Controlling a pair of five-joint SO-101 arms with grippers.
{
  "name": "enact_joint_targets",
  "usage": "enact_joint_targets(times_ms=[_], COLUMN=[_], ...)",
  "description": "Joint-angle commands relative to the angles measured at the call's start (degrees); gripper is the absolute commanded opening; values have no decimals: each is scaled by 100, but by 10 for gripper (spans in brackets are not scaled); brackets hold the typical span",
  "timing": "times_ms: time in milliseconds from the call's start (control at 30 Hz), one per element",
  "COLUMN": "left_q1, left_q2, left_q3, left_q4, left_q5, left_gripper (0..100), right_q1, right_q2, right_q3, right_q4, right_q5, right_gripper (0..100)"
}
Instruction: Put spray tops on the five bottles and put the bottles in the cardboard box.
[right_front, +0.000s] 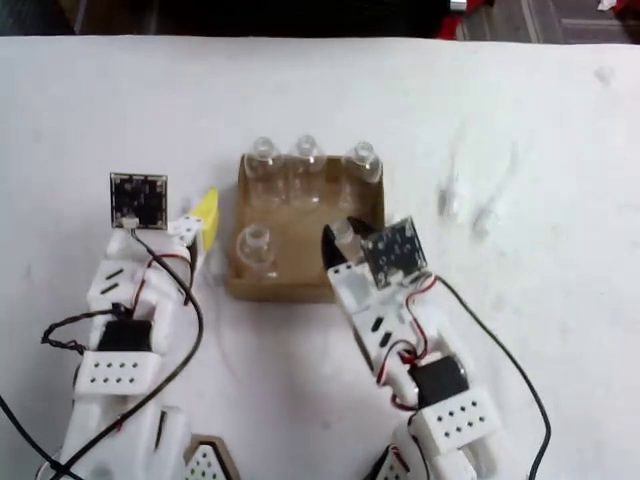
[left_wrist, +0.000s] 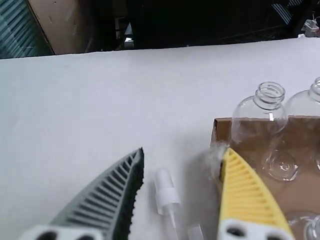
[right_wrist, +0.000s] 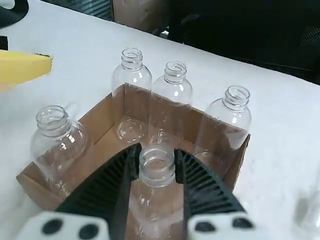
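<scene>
A cardboard box (right_front: 290, 291) sits mid-table with clear, topless bottles in it. Three stand along its far side (right_front: 305, 160) and one at its near left (right_front: 254, 246). My right gripper (right_wrist: 156, 150) is shut on the neck of a fifth bottle (right_wrist: 156, 167), upright at the box's near right corner (right_front: 346, 232). My left gripper (left_wrist: 183, 150) is open just left of the box (left_wrist: 220, 131), low over the table. A white spray top (left_wrist: 165, 190) lies between its grey and yellow fingers (left_wrist: 240, 190).
Two more white spray tops (right_front: 450, 196) (right_front: 488, 212) lie on the white table to the right of the box. The far table edge runs along the top of the high view, with dark room clutter behind it.
</scene>
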Motion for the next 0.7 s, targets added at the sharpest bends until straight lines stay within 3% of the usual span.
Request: enact_joint_targets(times_ms=[0,400,567,667], left_q1=[66,66,66,66], left_q2=[-92,-92,-92,-92], left_q3=[-53,-53,-53,-53], left_q4=[-185,-185,-185,-185], left_q5=[-70,-70,-70,-70], left_gripper=[234,234,234,234], right_q1=[4,-31,-40,-40], right_q2=[-690,-1411,-1332,-1367], right_q3=[299,844,844,809], right_q4=[-154,-101,-92,-4], right_q5=[-44,9,9,9], right_gripper=[16,22,126,137])
